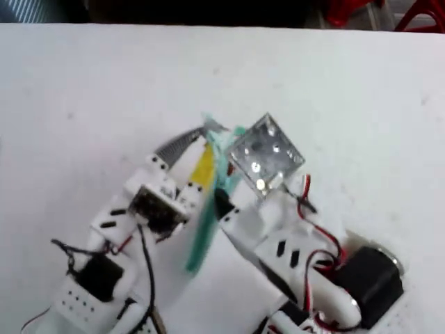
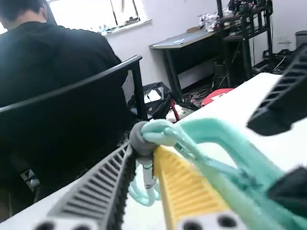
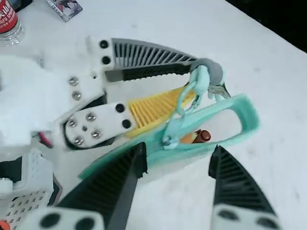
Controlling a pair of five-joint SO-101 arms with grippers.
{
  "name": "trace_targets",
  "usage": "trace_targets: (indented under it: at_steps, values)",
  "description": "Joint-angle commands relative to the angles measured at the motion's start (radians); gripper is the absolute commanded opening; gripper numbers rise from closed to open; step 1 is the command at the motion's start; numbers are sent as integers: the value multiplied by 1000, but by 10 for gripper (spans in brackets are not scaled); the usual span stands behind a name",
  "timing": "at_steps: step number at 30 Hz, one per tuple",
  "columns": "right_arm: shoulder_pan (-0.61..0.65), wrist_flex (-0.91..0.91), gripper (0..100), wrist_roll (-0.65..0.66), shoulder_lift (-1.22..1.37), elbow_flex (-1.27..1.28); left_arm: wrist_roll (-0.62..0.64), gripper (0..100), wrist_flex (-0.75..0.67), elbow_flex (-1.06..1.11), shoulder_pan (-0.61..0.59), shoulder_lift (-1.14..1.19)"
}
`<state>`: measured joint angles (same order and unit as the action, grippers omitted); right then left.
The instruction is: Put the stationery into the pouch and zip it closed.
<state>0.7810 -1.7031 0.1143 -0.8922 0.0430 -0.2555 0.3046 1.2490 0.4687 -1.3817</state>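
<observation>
A mint-green pouch (image 1: 201,229) lies on the white table between the two arms. Its mouth (image 3: 240,120) gapes at one end, and an orange-brown piece of stationery (image 3: 195,136) shows inside. My left gripper (image 1: 208,131), with one grey and one yellow finger, is shut on the grey zip pull (image 2: 140,138) with its mint cord (image 3: 184,103). My right gripper (image 3: 178,153) is open, its black fingers (image 3: 117,184) standing either side of the pouch's long edge. The right gripper's black fingers (image 2: 283,100) also show in the left wrist view, beside the pouch (image 2: 230,148).
The white table (image 1: 348,83) stretches bare beyond and to both sides of the arms. A bottle (image 3: 7,21) and a small card (image 3: 64,7) sit on the table behind the left arm. A black chair (image 2: 72,96) stands past the table edge.
</observation>
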Motion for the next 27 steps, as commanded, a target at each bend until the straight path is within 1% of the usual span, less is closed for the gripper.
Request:
trace_targets:
  at_steps: [1, 3, 7, 11, 14, 17, 21, 25, 26, 27]
  values:
    - [18, -18, 212, -6, -24, 21, 44, 24, -94, -31, -124, 111]
    - [16, -16, 212, -3, 5, 26, 57, 24, -94, -37, -143, 134]
    - [16, 2, 212, -8, 85, 8, 63, 24, -69, -34, -139, 136]
    - [18, -2, 212, -9, 139, -66, 63, 24, -58, -35, -139, 136]
    - [19, -2, 214, -12, 154, -140, 63, 24, -57, -32, -107, 136]
    - [21, -8, 215, -61, 163, -224, 63, 24, -57, -32, -74, 136]
    - [16, -13, 215, -89, 200, -233, 63, 24, -57, -32, -67, 136]
    - [-19, -7, 214, -78, 229, -242, 63, 24, -46, -32, -73, 136]
    - [-41, 7, 214, -57, 225, -250, 63, 24, -34, -32, -73, 136]
    - [-76, 22, 213, -8, 228, -256, 63, 24, -25, -32, -73, 136]
